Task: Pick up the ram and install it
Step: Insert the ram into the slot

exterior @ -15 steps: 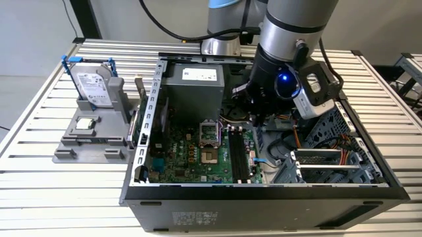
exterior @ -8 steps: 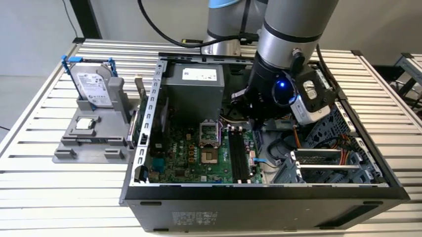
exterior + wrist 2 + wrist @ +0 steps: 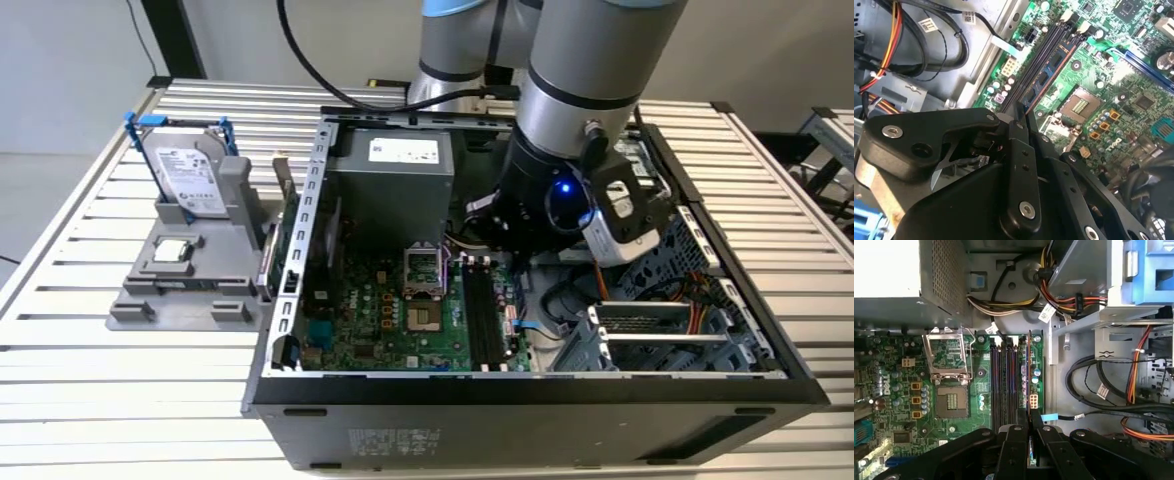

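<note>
Exterior view: computer case point(image 3: 287, 330) (open) holds motherboard point(image 3: 387, 320), fingers point(image 3: 514, 235).

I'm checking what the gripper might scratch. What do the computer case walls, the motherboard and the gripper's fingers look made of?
Computer case: looks like bare sheet metal, grey, dull, with punched holes. Motherboard: green circuit board, glossy, probably fibreglass laminate. Fingers of the gripper: matte black with screws; metal or plastic, unclear.

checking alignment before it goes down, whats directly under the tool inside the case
Under the black tool, shut on the thin blue ram stick, lie the long black memory slots on the green motherboard. The tool covers the slots' near ends, so seating cannot be seen.
</note>
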`<state>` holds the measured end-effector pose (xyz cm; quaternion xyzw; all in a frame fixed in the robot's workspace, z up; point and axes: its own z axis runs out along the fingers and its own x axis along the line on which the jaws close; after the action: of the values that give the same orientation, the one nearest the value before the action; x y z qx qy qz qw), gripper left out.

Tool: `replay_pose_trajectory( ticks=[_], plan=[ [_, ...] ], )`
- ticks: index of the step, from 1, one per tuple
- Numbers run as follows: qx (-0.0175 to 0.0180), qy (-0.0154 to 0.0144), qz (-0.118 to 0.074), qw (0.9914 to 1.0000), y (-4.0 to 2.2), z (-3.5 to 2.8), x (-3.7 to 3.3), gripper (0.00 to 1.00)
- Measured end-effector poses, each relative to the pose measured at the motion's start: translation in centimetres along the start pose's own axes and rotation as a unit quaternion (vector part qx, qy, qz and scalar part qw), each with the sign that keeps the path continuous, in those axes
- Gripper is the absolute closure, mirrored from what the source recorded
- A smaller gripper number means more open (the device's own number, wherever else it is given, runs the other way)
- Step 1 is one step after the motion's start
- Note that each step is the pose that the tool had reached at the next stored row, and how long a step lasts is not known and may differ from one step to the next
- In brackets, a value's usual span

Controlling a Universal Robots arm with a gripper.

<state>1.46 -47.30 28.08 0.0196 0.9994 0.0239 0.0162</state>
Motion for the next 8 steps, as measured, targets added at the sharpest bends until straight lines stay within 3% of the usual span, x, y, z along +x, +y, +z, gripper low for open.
replay_pose_trajectory(
  ticks=[5, 6, 8],
  plan=[
    [0.0001, 0.0001, 0.0, 1.0, -0.41, 0.88, 0.01, 1.0],
    [-0.0001, 0.0, -0.001, 1.0, -1.04, 2.31, 0.04, 1.0],
    [-0.0001, 0.0002, -0.004, 0.99999, -1.09, 3.05, 0.06, 1.0]
  ],
)
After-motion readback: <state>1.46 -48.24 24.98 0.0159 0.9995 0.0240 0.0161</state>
